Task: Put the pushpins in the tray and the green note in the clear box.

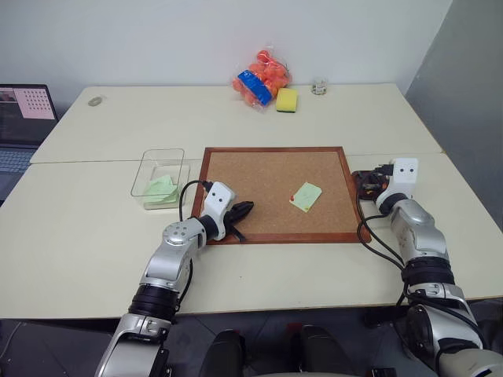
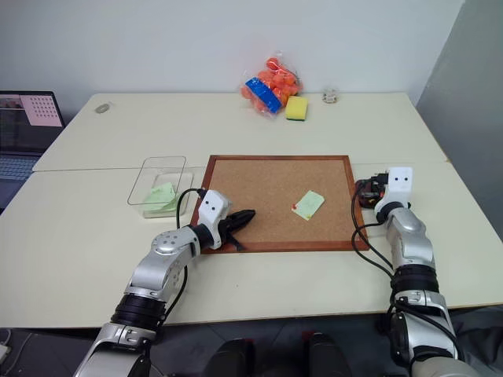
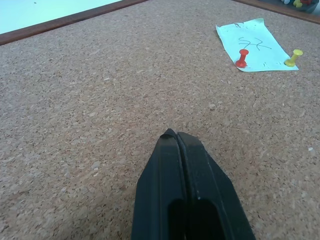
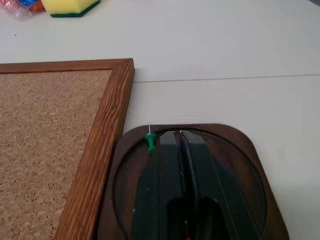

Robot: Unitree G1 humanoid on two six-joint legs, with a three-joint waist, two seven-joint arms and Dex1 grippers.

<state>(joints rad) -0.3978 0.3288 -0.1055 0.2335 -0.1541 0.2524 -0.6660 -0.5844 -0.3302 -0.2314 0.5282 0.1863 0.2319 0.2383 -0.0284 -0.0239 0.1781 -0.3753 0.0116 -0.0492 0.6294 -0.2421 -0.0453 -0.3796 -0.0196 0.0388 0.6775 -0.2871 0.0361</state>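
The left claw [image 1: 240,210] is hovering low over the near-left part of the cork board [image 1: 259,169], its fingers pressed together and carrying nothing. Ahead of it and off to its right, the green note [image 1: 306,196] is lying flat on the board, its long axis slanting from near-left to far-right, pointing toward the board's far right corner. Two pushpins are standing in it: a red pushpin [image 3: 242,57] at the left corner of its near-left end and a yellow pushpin [image 3: 294,57] at a corner.

Over on the right, the right claw [image 4: 176,134] is sitting above the tray [image 4: 260,175], just beside the board's right frame. Its fingers are all but pressed together, and a green pushpin [image 4: 150,141] is lying against the left finger's tip; I cannot tell whether it is being pinched or already dropped.

My read: the note's pins are the next job, and the left claw looks the nearer one, with open cork between.

Further left, the clear box [image 1: 149,169] is waiting on the surface beside the board, some crumpled green paper [image 1: 161,190] inside.
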